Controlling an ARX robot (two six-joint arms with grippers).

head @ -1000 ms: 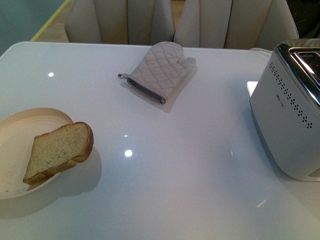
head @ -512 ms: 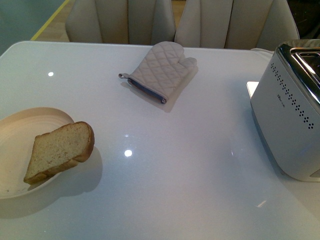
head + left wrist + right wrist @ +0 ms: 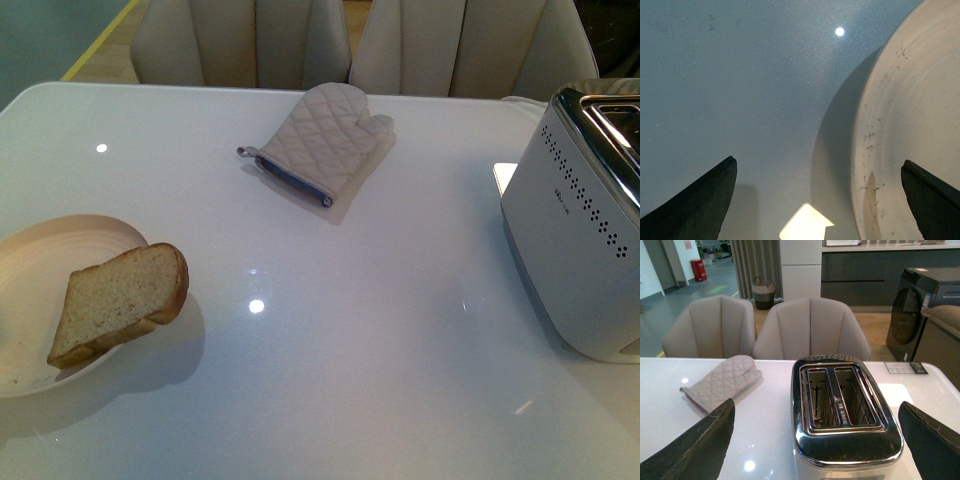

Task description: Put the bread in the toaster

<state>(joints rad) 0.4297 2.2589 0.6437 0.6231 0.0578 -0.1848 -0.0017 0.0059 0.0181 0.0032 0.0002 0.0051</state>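
Note:
In the front view a thick slice of bread [image 3: 118, 300] leans on the right rim of a cream plate [image 3: 30, 270] at the left of the white table. The white toaster [image 3: 580, 240] with a chrome top stands at the right edge. Neither arm shows in that view. My left gripper [image 3: 820, 200] is open above the table right beside the plate [image 3: 910, 125], one finger over the plate's rim; the bread is out of that view. My right gripper [image 3: 817, 440] is open above the toaster [image 3: 842, 410], whose two slots are empty.
A quilted grey oven mitt [image 3: 322, 143] lies at the back middle of the table, seen too in the right wrist view as the mitt [image 3: 722, 380]. Two beige chairs [image 3: 350, 45] stand behind the table's far edge. A small card [image 3: 905, 368] lies past the toaster.
Almost nothing differs in the front view; the picture shifts by a pixel or two. Bread, plate, mitt and toaster stay put.

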